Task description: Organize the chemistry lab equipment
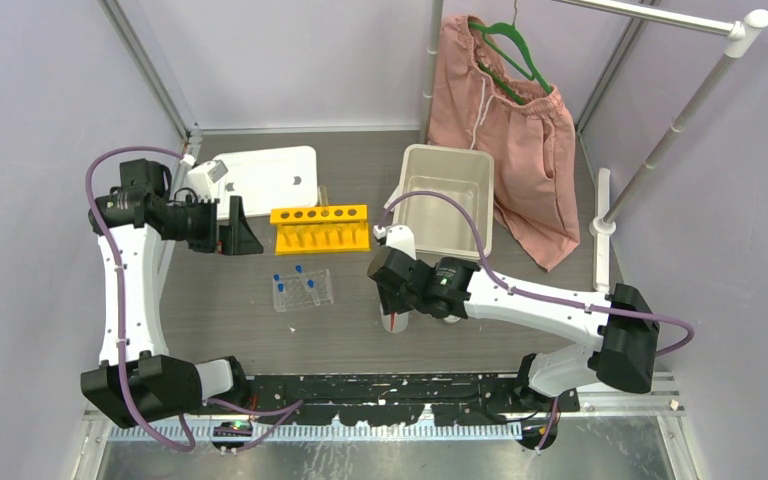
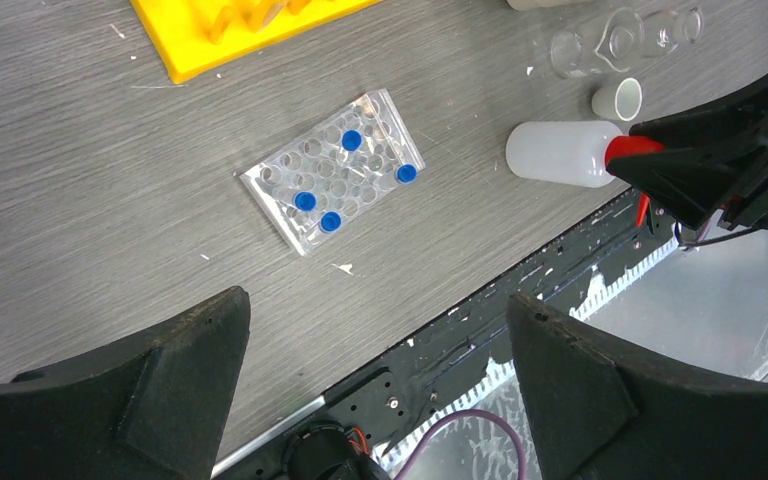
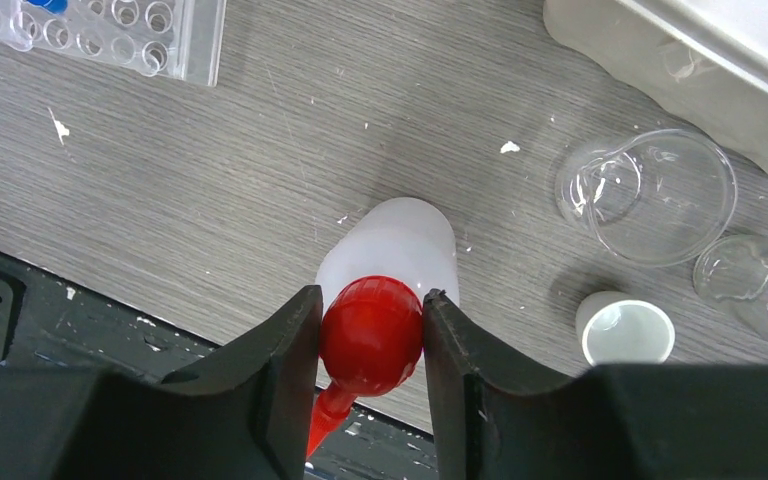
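The right gripper [image 3: 372,298] grips the red spouted cap [image 3: 372,340] of the white plastic squeeze bottle [image 3: 392,240]; a slow, vertical lift should prevent slipping. The left gripper [image 2: 375,303] hangs spread, empty.

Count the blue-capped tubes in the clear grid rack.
4 blue-capped tubes, all in the clear grid rack: one toward the yellow rack, one at the edge nearest the squeeze bottle, two close together toward the opposite end. None appears hidden.

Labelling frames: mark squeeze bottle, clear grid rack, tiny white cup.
squeeze bottle [image 3: 372,335], right wrist view, red cap.
clear grid rack [image 2: 332,172], left wrist view, top face.
tiny white cup [image 3: 627,333], right wrist view, inner floor.
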Action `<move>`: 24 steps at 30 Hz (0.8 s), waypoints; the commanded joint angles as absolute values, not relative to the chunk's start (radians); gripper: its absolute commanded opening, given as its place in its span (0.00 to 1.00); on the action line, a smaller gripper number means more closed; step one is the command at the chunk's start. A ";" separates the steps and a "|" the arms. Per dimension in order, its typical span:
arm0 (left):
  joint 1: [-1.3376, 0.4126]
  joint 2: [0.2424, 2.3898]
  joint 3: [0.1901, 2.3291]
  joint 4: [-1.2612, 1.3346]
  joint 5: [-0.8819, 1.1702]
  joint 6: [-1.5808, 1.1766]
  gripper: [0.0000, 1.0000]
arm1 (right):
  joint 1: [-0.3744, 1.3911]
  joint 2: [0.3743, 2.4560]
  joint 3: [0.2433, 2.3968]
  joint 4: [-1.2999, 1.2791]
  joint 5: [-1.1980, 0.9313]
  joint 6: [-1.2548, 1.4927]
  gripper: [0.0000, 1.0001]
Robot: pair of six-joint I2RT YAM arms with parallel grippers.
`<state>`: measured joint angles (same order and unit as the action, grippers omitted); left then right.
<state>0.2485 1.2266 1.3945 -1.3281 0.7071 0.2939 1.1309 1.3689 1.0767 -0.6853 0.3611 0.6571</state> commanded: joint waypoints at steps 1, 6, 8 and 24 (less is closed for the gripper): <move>0.247 1.198 1.402 -1.309 0.731 0.286 1.00 | 1.134 1.372 1.080 -0.673 0.359 0.663 0.34; 0.247 1.194 1.395 -1.305 0.730 0.287 1.00 | 1.134 1.364 1.104 -0.731 0.368 0.643 0.28; 0.248 1.190 1.393 -1.305 0.729 0.289 1.00 | 1.134 1.345 1.124 -0.751 0.362 0.642 0.12; 0.247 1.156 1.418 -1.339 0.714 0.320 1.00 | 0.824 1.284 1.680 -0.984 0.184 0.559 0.01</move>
